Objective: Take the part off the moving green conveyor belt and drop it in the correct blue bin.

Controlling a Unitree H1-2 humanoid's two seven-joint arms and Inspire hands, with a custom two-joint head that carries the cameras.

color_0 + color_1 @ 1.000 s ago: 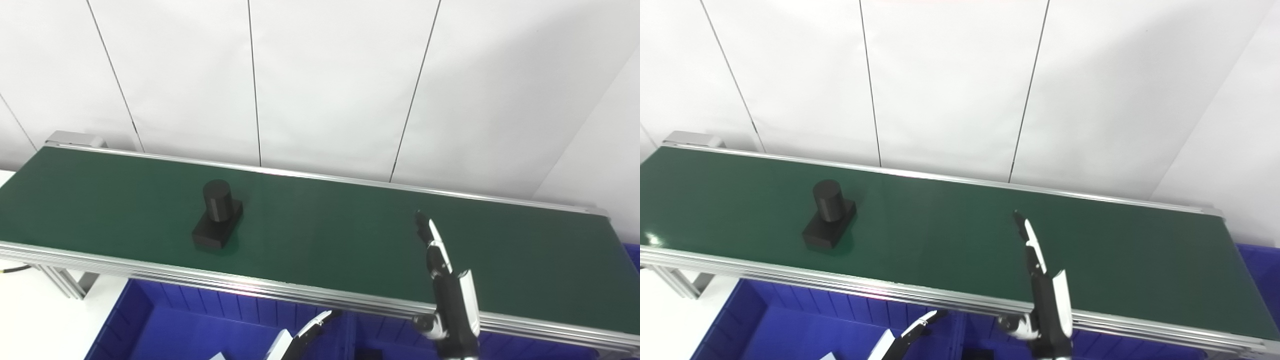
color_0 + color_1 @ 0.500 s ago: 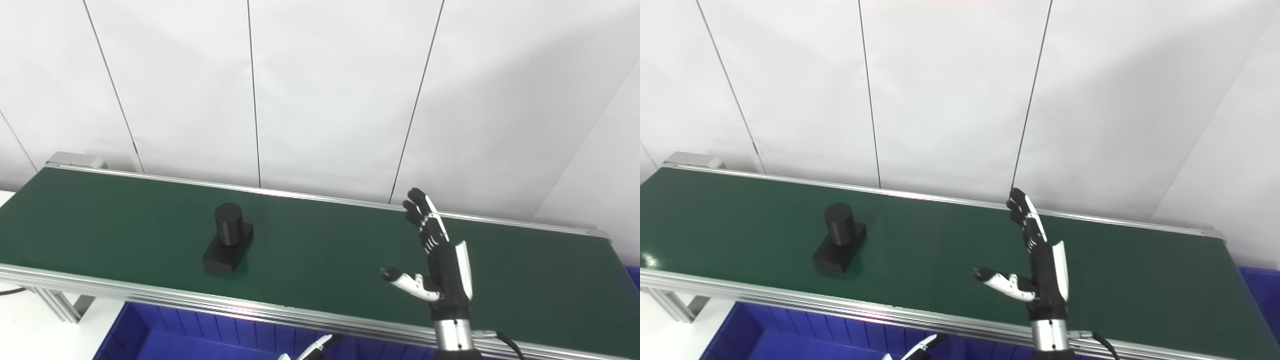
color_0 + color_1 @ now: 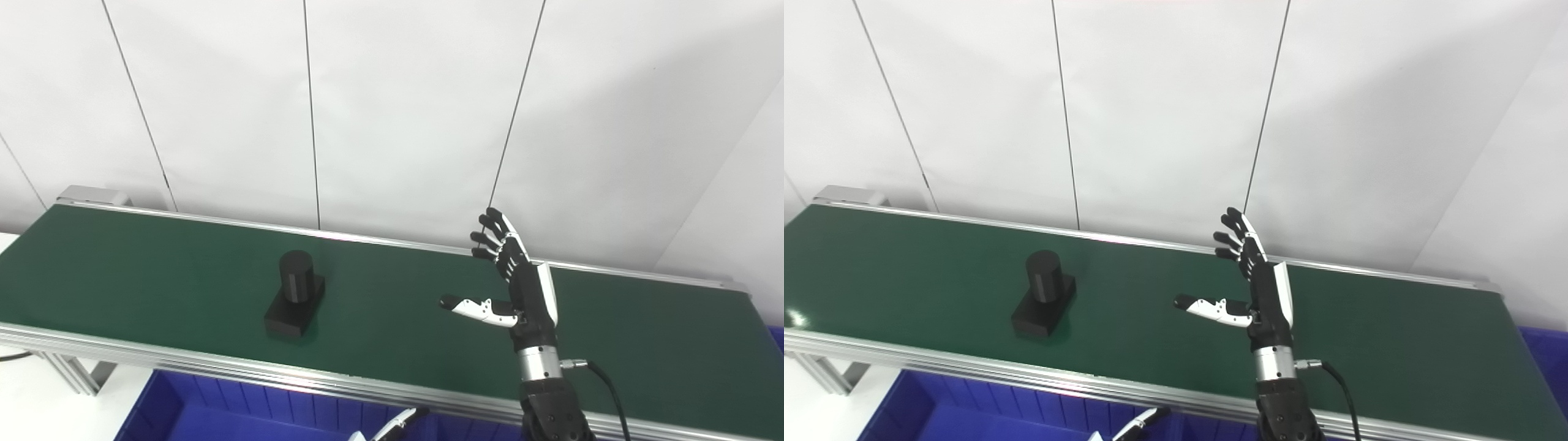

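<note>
We are looking first at the blue bin (image 3: pixel 202 410) showing along the bottom edge, at about 7 o'clock of the picture, below the near rail; only its ribbed back wall and a strip of its floor are showing, and we are seeing nothing lying in that strip; a sliver of a second bin (image 3: pixel 1543 349) is peeking out at 4 o'clock, its inside hidden from us. The green belt (image 3: pixel 153 269) is stretching across the picture from 9 o'clock to 4 o'clock, framed by silver rails (image 3: pixel 184 361); the black part (image 3: pixel 294 294), an upright cylinder on a flat block, is standing on the belt at about 8 o'clock of the picture's middle, nearer the front rail than the back one. We are holding our right hand (image 3: pixel 520 288) over the belt, well apart from the part and at 3 o'clock of it; its fingers (image 3: pixel 493 236) are spreading wide and pointing up toward the wall, its thumb is sticking out toward 9 o'clock, and it is holding nothing. Of our left hand (image 3: pixel 392 425) only a fingertip or two is showing at 6 o'clock, in front of the bin wall; we cannot tell how its fingers are set. White wall panels (image 3: pixel 398 110) with thin dark seams are filling the room behind the belt.
</note>
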